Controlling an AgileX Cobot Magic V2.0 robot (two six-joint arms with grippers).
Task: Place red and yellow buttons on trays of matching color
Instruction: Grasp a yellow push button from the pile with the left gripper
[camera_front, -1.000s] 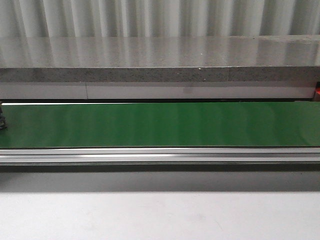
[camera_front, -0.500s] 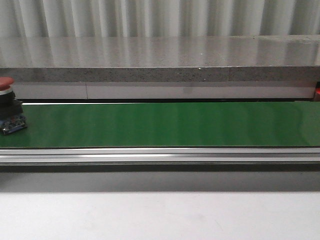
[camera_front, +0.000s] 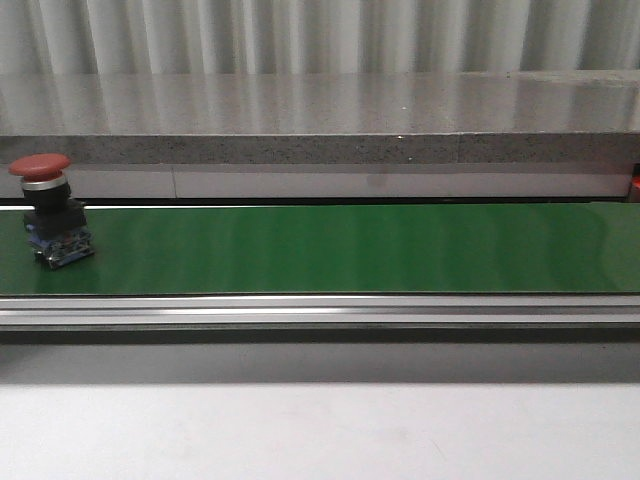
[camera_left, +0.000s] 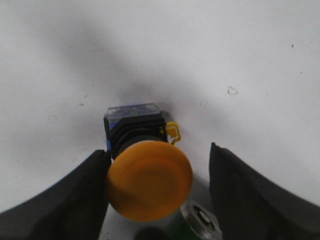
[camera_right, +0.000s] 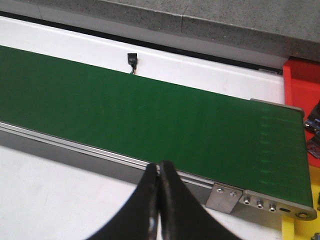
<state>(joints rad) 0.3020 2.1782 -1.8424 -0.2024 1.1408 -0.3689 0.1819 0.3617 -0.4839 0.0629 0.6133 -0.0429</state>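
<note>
Two buttons around — red button (camera_front: 47, 210) upright at belt's (camera_front: 340, 250) left end, yellow button (camera_left: 147, 172) between spread left fingers (camera_left: 65, 200). Right fingers (camera_right: 159, 187) pressed together. Probably light, rigid, top-heavy — best gripped by the round cap.

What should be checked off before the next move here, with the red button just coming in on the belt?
1. Red button on the green belt: ok, upright at the belt's left end in the front view.
2. Right claw free for a pick: ok, fingers closed together, nothing held, above the belt's near edge.
3. Left claw around the yellow button: cannot tell; one finger looks to touch the cap, the other stands apart.
4. Yellow button over a yellow tray: not ok, only a white surface shows beneath it.
5. Red tray in reach: cannot tell; only its corner shows past the belt's end.
</note>
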